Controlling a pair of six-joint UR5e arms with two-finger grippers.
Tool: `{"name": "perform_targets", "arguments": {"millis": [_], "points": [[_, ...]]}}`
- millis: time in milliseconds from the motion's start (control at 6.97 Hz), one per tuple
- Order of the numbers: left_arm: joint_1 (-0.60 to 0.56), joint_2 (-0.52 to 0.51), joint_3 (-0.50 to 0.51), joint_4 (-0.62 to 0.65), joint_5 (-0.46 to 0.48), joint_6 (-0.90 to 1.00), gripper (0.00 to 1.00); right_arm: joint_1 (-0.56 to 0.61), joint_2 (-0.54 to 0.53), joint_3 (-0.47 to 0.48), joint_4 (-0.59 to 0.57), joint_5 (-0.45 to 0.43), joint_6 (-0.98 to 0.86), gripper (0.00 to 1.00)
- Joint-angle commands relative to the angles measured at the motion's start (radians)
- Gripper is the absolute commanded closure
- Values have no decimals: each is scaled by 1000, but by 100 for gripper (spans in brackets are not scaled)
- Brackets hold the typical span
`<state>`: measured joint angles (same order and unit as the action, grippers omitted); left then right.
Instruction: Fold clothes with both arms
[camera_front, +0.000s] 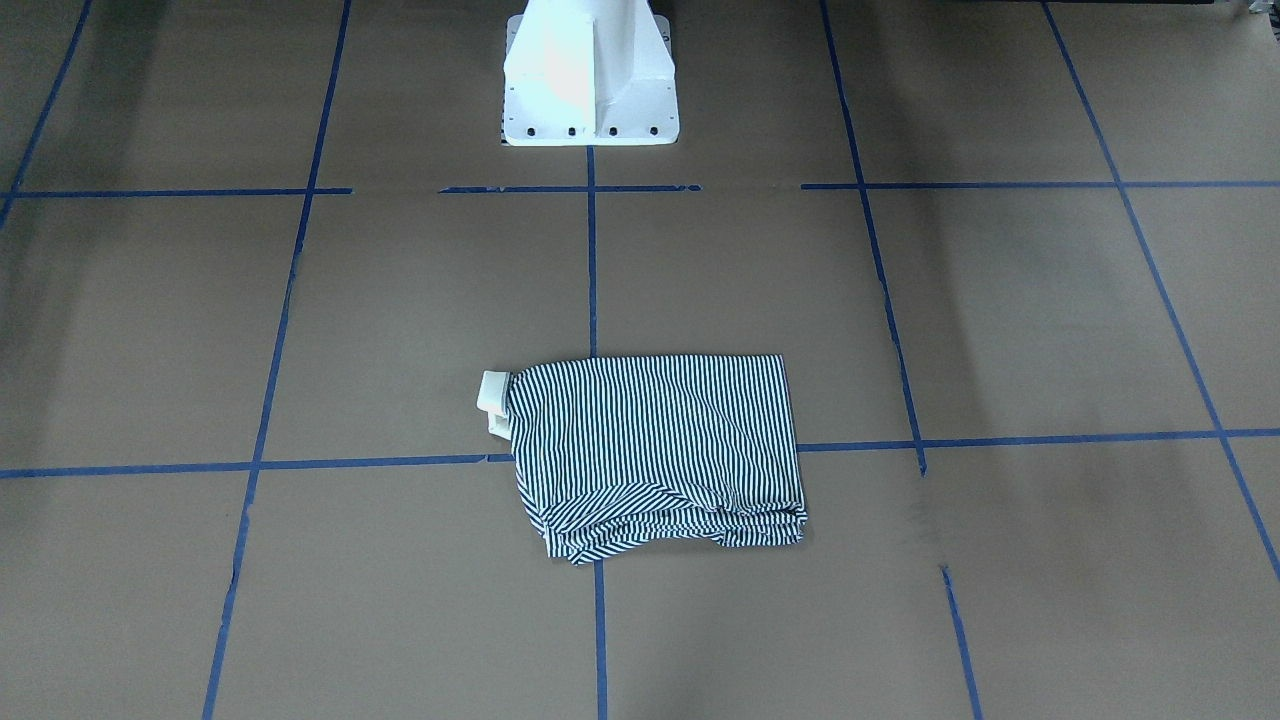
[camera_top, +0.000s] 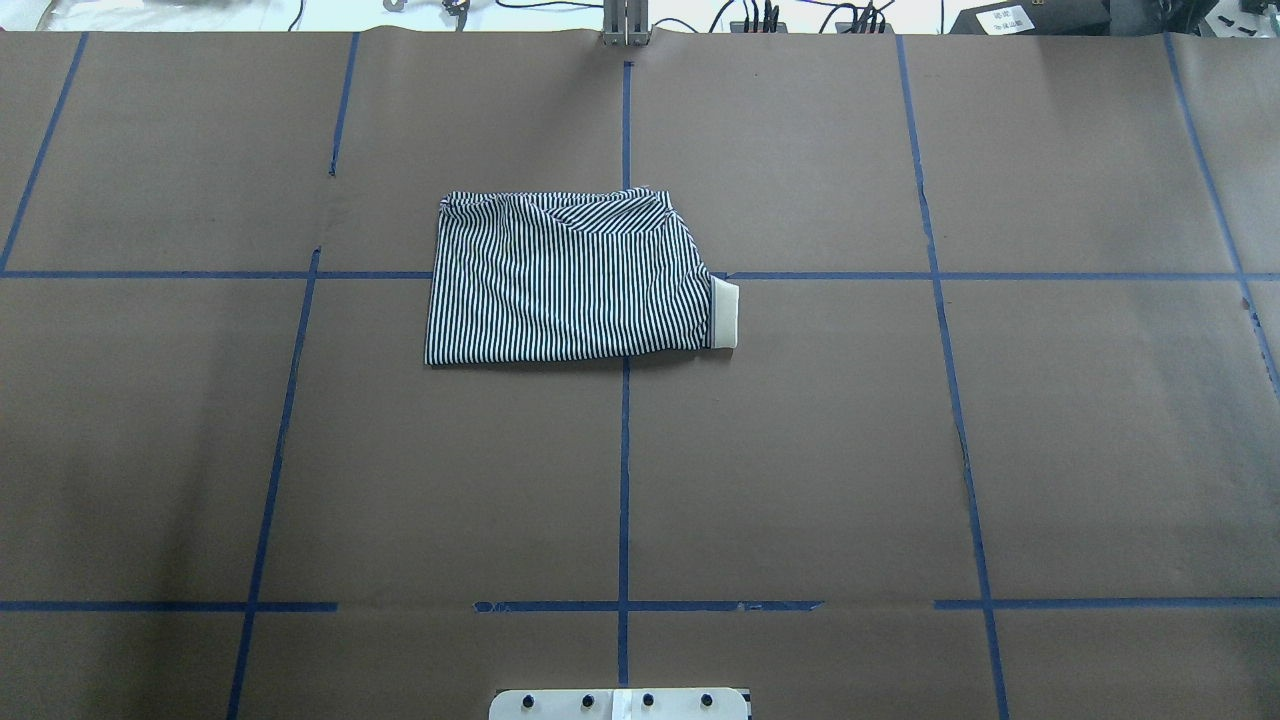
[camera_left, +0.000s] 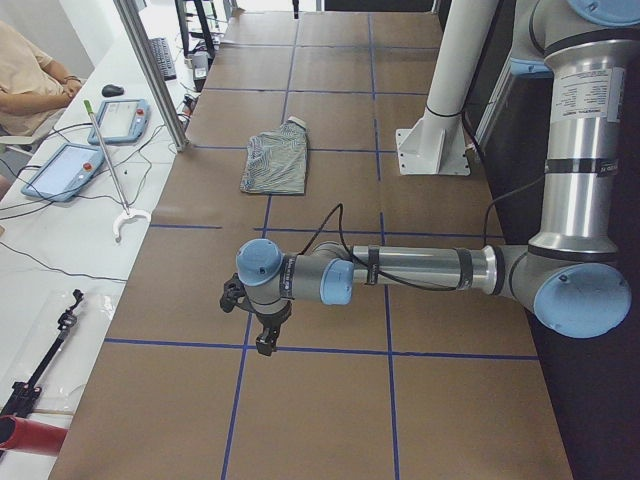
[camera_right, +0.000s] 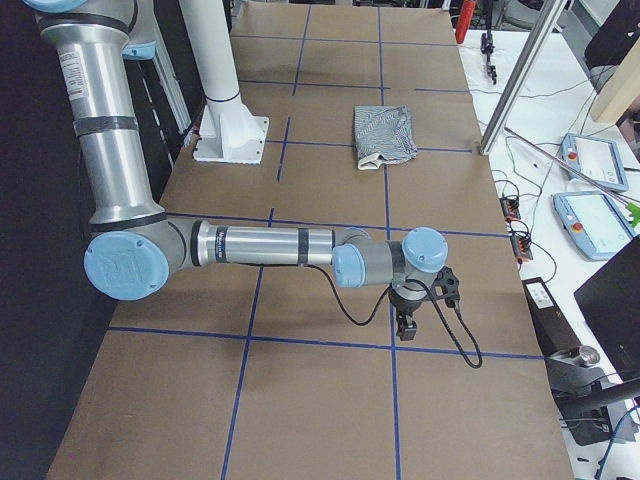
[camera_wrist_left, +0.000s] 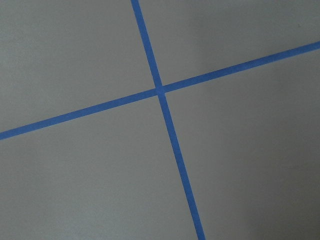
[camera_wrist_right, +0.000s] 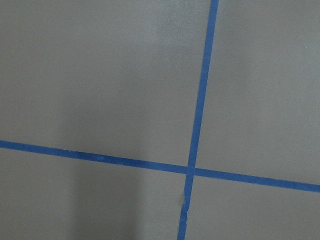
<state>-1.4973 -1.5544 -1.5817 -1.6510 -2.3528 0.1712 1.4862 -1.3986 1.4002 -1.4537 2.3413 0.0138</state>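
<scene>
Nothing is legible; the label (camera_left: 586, 92) on the left arm (camera_left: 572, 185) is too small.

Flat matte grey-brown surface (camera_wrist_right: 100, 75) fills the whole frame, marked by two narrow tape strips. One long blue tape strip (camera_wrist_right: 202, 85) runs from the top edge, right of centre, to the bottom edge, leaning slightly left as it descends; a second blue tape strip (camera_wrist_right: 90, 156) runs from the left edge to the right edge, sloping gently down to the right. They meet at a crossing (camera_wrist_right: 190, 170) low and right of centre, and the surface looks darker toward the lower left, with a faint paler patch near top centre.
</scene>
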Motion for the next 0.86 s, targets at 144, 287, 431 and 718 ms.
{"name": "perform_targets", "arguments": {"millis": [144,287,431,718], "points": [[0,-3,-6,2,0,1,0,-4,1,2,0,-23,-5,0],[0,-3,-12,2,-2,1,0,-6,1,3,0,-23,0,0],[0,-7,-14,2,0,1,0,-6,1,3,1,-22,5,0],[0,-19,-17,4,-2,2,0,-6,1,3,1,-22,5,0]]}}
